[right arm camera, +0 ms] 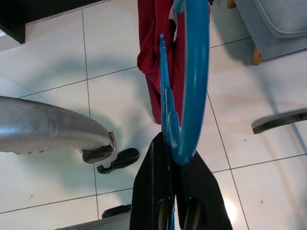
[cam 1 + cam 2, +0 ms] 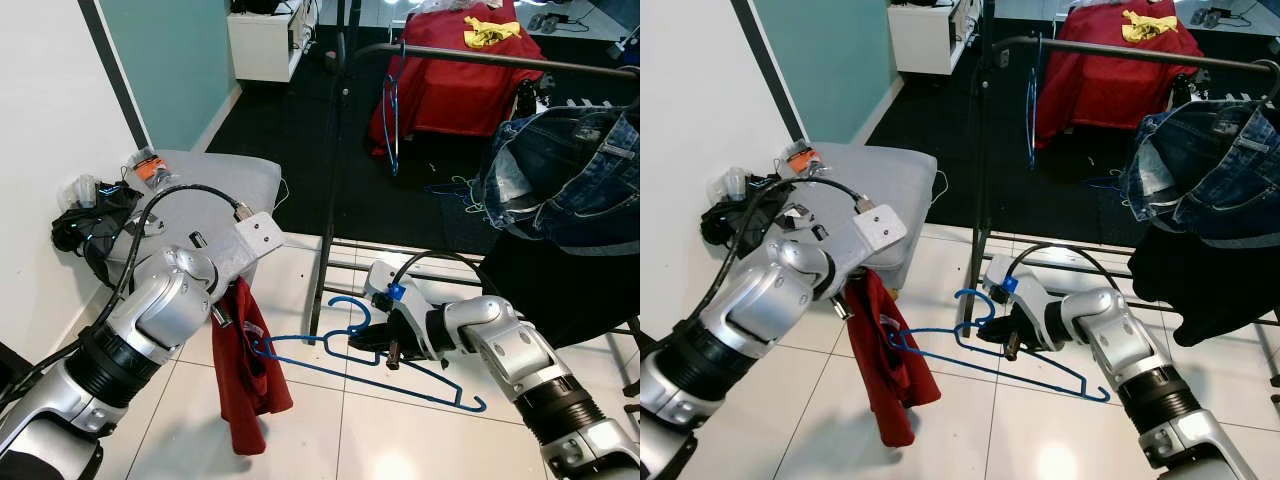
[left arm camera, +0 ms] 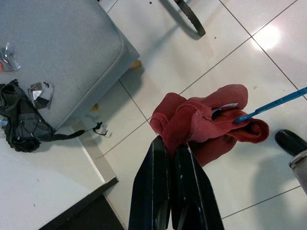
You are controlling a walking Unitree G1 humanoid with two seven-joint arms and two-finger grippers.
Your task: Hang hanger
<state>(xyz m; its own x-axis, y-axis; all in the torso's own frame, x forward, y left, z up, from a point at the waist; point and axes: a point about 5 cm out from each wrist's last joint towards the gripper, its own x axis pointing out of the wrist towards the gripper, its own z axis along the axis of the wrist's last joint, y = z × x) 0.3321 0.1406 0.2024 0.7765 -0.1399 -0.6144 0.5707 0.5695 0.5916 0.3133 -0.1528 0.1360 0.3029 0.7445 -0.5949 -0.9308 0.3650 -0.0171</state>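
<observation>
Holding blue hanger: right gripper; left gripper pinches red garment

Bright, even indoor light fills the room, and the glossy white floor tiles throw back a round glare spot near the lower edge of the right eye view (a second one sits on the tiles in the left wrist view). Soft grey shadows lie under the silver arms. Both head views are sharp, with straight lines bowing slightly toward the edges. The thick blue plastic hanger hook looms soft-focused close to the right wrist lens.
</observation>
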